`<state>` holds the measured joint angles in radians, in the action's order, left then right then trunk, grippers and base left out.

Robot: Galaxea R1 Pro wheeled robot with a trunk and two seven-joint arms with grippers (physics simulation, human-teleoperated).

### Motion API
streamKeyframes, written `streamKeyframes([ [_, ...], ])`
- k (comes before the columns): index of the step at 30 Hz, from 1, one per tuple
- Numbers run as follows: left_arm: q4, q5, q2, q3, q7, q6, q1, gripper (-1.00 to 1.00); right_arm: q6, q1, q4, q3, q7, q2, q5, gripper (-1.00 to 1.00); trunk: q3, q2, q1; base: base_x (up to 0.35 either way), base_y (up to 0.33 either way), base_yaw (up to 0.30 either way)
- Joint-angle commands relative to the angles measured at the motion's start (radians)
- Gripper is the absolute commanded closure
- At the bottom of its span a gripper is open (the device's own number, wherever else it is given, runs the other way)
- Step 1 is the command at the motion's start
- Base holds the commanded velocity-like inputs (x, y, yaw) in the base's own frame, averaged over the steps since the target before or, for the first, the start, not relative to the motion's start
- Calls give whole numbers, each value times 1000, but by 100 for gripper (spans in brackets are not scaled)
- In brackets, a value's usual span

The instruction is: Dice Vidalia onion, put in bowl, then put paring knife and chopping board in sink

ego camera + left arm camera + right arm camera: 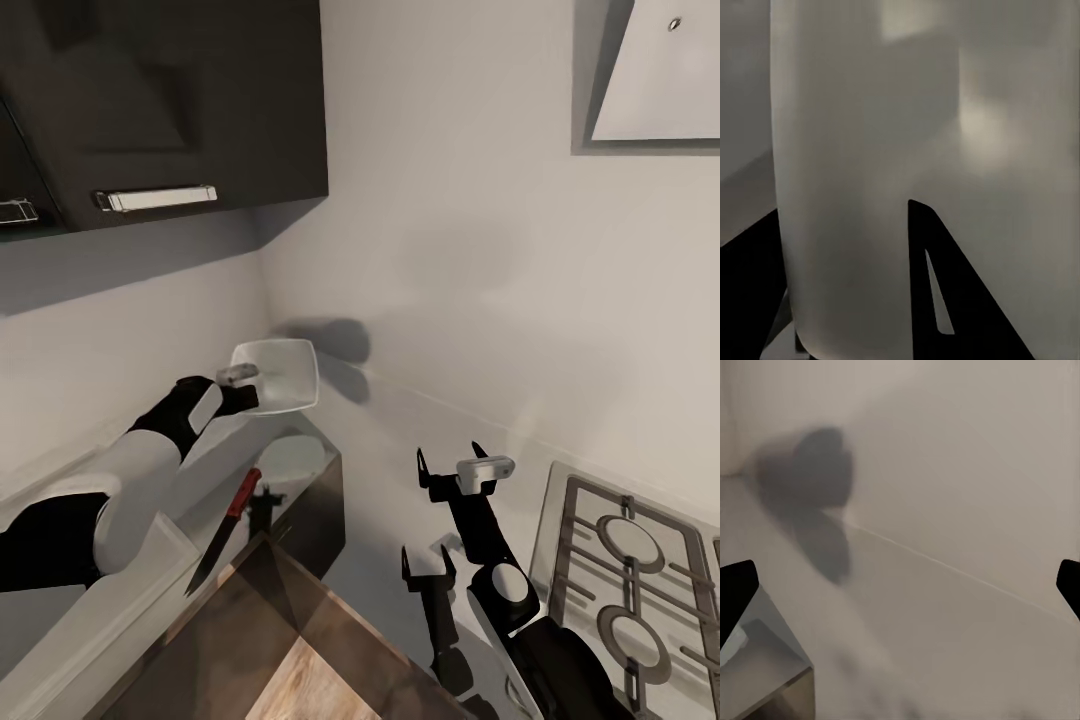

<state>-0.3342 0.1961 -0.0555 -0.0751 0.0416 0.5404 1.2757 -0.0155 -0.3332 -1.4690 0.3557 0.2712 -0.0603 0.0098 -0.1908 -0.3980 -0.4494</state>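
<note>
Head view has the robot's left gripper point(243, 385) raised at about nine o'clock from the frame's centre, clamped on the rim of the white bowl point(283, 372), which hangs tilted in the air near the wall corner instead of resting on the countertop point(400, 440). Left wrist view agrees: a pale bowl wall point(862, 187) runs between the two dark fingers point(937, 277), one on each side of it, so that claw is closed on the bowl. Below it, at about eight o'clock, the paring knife point(225, 530) lies with its red handle up and its dark blade pointing down the frame, beside the dark brown chopping board point(270, 610) at about six o'clock; how either is supported cannot be told. The right gripper point(450, 470) stands over bare countertop at about four o'clock, its fingers spread apart and holding nothing, with a gas hob point(630, 570) just beyond it. As a judgement, the task looks to be in its middle part, at the bowl step: whether the onion has been diced or tipped in cannot be told, and knife and board have yet to go to the sink.
</note>
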Motion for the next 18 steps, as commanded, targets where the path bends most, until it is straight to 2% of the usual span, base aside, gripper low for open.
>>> streamKeyframes([
  [1, -9, 9, 0, -4, 4, 12, 1, 100, -1, -1, 0, 3, 8, -1, 1, -100, -2, -2, -1, 0, 0, 0],
  [6, -35, 9, 0, -3, 4, 35, 0, 100, -1, -1, 0, 4, 7, -1, 1, -100, -2, -2, -1, 0, 0, 0],
  [18, -39, 9, 0, -3, 4, 38, 1, 100, -1, -1, 0, 5, 8, -1, 1, -100, 5, -2, -1, -9, 0, 0],
])
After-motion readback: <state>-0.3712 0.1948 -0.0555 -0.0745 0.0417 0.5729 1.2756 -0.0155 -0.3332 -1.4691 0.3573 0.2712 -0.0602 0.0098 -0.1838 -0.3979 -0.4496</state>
